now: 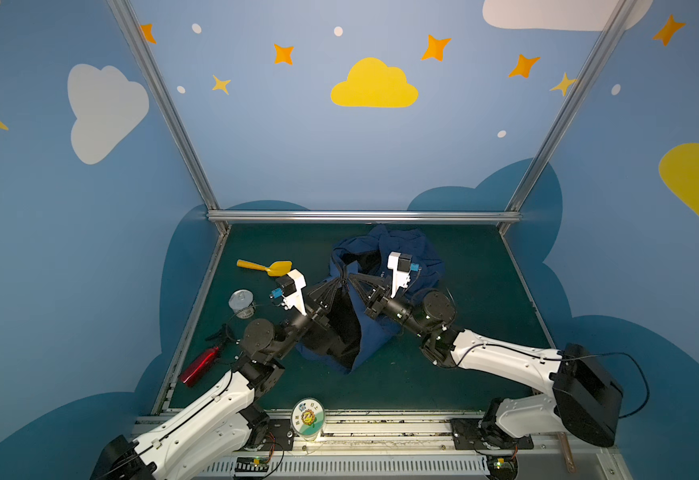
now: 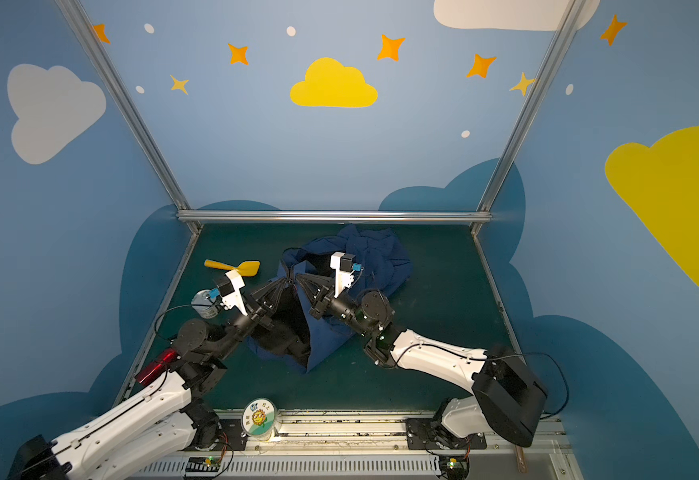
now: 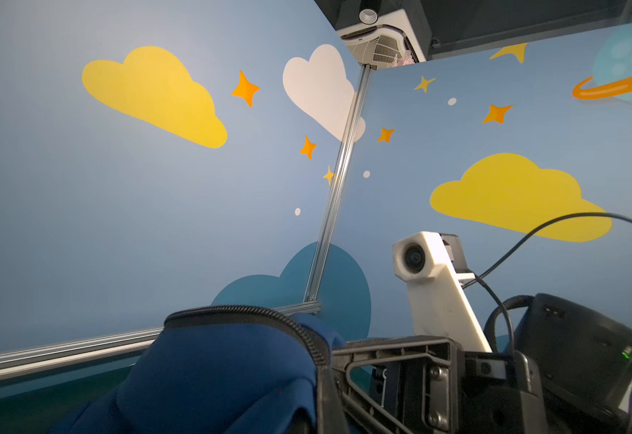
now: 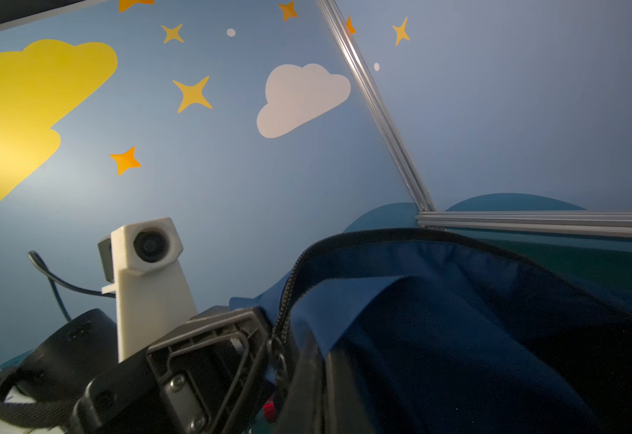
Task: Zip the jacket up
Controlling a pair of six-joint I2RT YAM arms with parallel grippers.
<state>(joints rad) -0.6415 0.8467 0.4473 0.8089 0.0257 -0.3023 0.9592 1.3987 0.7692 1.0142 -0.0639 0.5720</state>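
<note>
Both tools pinching the jacket at its zipper edge

The jacket (image 1: pixel 416 253) sits mid-desk (image 1: pixel 464 374), bunched toward the far edge, front open with the black lining (image 1: pixel 341 328) showing. The left tool (image 1: pixel 339 284) and right tool (image 1: pixel 352 277) meet almost tip to tip over its middle. Both are clamped tight on the zipper edge and hold the fabric up in a little peak. From the left wrist, the zipper teeth (image 3: pixel 254 310) curve over that peak. A yellow scoop (image 1: pixel 264 267) and a tin (image 1: pixel 240 302) lie by the left edge, clear of the jacket.
</note>
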